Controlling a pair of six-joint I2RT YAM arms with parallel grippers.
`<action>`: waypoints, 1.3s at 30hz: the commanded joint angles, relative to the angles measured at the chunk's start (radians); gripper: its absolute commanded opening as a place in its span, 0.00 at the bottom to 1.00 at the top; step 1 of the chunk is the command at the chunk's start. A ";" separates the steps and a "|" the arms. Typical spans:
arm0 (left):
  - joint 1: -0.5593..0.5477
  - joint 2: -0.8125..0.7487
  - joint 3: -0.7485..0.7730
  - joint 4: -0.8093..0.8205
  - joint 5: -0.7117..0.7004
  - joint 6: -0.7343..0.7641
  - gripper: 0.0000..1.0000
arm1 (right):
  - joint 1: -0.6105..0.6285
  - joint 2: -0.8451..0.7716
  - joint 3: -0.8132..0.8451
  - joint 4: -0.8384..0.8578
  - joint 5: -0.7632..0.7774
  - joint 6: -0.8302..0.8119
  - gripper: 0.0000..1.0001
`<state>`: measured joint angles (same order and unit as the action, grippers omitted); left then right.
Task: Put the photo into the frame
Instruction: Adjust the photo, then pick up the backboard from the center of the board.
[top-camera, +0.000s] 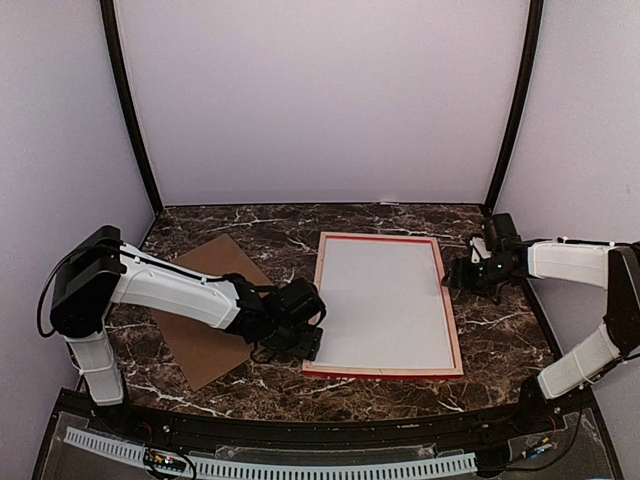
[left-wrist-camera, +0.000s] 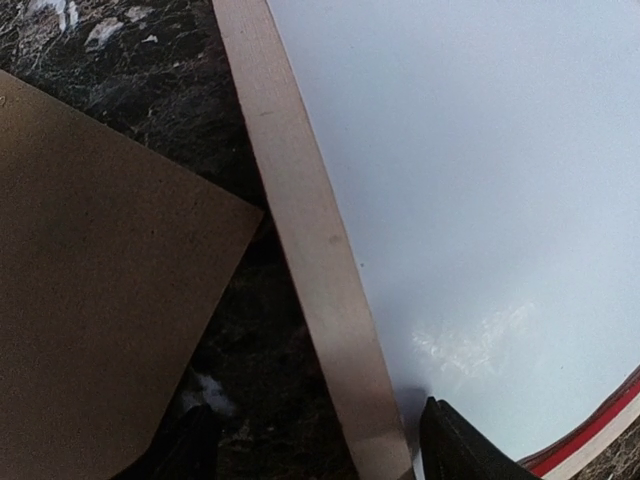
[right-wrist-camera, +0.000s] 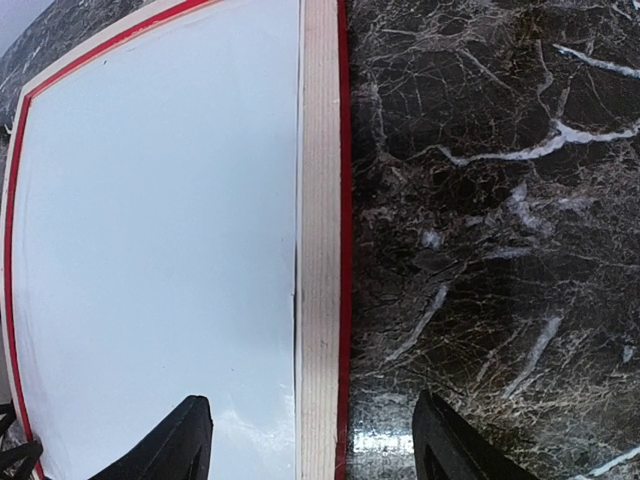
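Note:
The frame (top-camera: 383, 238) lies flat on the marble table with its pale wood back up and red showing at the edges. A plain white sheet (top-camera: 385, 305) fills its opening. The photo's dark print shows in no view. My left gripper (top-camera: 300, 338) is open at the frame's near-left corner. In the left wrist view its fingers straddle the left wooden rail (left-wrist-camera: 310, 230), one over the table, one over the white sheet (left-wrist-camera: 480, 150). My right gripper (top-camera: 462, 277) is open and straddles the right rail (right-wrist-camera: 320, 200), one finger over the white sheet (right-wrist-camera: 160, 220).
A plain brown backing board (top-camera: 205, 310) lies on the table left of the frame, partly under my left arm; its corner shows in the left wrist view (left-wrist-camera: 90, 300). Dark marble (right-wrist-camera: 500, 200) lies right of the frame. Walls enclose the table.

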<state>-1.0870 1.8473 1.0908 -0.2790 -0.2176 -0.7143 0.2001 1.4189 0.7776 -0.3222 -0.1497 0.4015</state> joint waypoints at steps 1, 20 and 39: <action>-0.010 -0.038 -0.023 -0.080 -0.008 0.020 0.74 | 0.019 -0.031 0.022 -0.007 0.010 0.005 0.70; 0.156 -0.422 -0.087 -0.066 0.039 0.120 0.92 | 0.325 0.049 0.238 0.008 0.052 0.028 0.72; 0.821 -0.722 -0.413 -0.106 0.309 0.140 0.99 | 0.732 0.812 1.087 -0.132 0.012 -0.066 0.76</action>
<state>-0.3645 1.1637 0.7303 -0.3759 0.0044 -0.5823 0.9089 2.1193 1.7241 -0.3794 -0.1226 0.3687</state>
